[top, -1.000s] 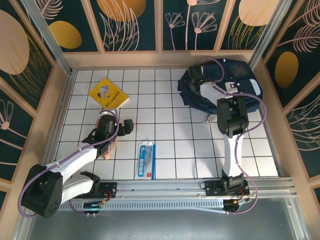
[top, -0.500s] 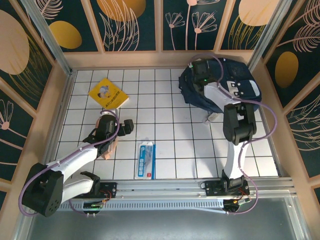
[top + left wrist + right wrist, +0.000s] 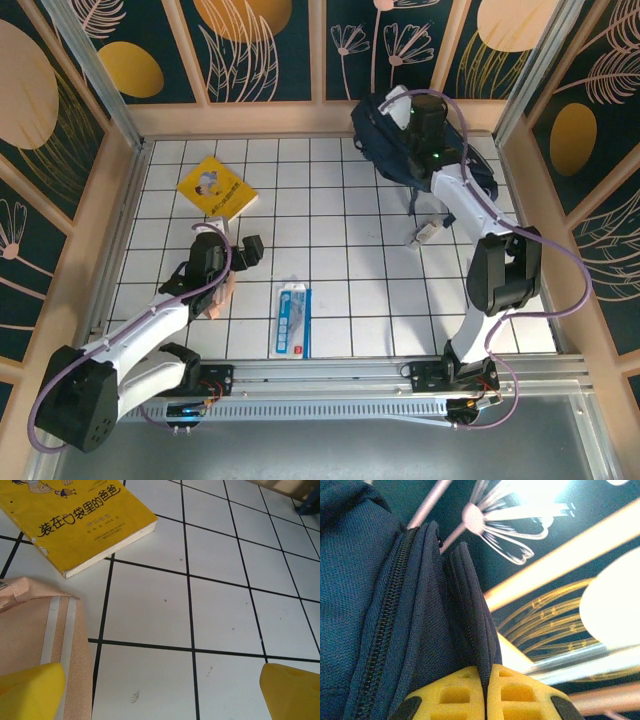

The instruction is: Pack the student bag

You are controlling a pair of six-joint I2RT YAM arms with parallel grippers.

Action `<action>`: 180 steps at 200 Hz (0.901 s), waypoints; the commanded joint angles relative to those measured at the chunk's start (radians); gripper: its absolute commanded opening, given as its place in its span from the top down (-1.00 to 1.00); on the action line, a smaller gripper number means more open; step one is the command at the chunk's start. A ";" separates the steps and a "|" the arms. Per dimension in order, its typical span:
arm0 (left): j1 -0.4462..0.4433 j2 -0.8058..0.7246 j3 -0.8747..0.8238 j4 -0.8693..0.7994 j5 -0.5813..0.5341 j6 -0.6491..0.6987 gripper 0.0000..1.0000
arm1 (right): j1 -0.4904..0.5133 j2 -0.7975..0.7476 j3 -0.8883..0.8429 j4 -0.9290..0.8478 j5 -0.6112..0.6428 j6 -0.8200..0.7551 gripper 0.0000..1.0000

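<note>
Black-lined white tiles are laid over the bench [image 3: 340, 200]. At its far right corner, the large navy-blue fabric student bag [image 3: 385, 140] is pinched by the right gripper [image 3: 485, 685], whose jaws are pressed together on a fold by the zip. The left gripper [image 3: 160, 690] is held with jaws wide apart, above a pink fabric pouch [image 3: 35, 630] and near a flat yellow book [image 3: 75, 515].

The student bag [image 3: 382, 140] is a large navy-blue fabric backpack, pulled up by the right end effector at about 1 o'clock over the surface [image 3: 330, 270], pressed against the back wall. In the right wrist view its woven cloth [image 3: 370, 580] shows dark zippers running along folded seams, and the right end effector [image 3: 486, 692] pinches one fold between closed fingers.
</note>
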 commanded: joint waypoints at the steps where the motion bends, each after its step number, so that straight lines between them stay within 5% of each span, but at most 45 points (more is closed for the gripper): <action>1: -0.002 -0.020 -0.014 0.013 -0.021 -0.026 -0.98 | 0.090 -0.112 0.037 0.263 -0.242 -0.133 1.00; 33: -0.002 -0.026 -0.015 0.008 -0.029 -0.029 -0.98 | 0.209 -0.092 0.017 0.275 -0.306 -0.161 1.00; 73: -0.002 -0.090 0.009 -0.082 -0.046 -0.021 -0.98 | 0.414 -0.092 -0.143 0.288 -0.210 -0.207 1.00; 117: -0.001 -0.215 0.164 -0.408 -0.030 -0.052 -0.98 | 0.553 -0.188 -0.361 0.129 -0.193 0.031 1.00; 145: -0.001 -0.189 0.330 -0.619 -0.057 -0.068 -0.98 | 0.569 -0.171 -0.331 0.001 -0.305 0.327 0.09; 180: -0.001 -0.148 0.512 -0.810 -0.068 -0.039 -0.98 | 0.564 -0.250 -0.353 -0.046 -0.379 0.525 -0.01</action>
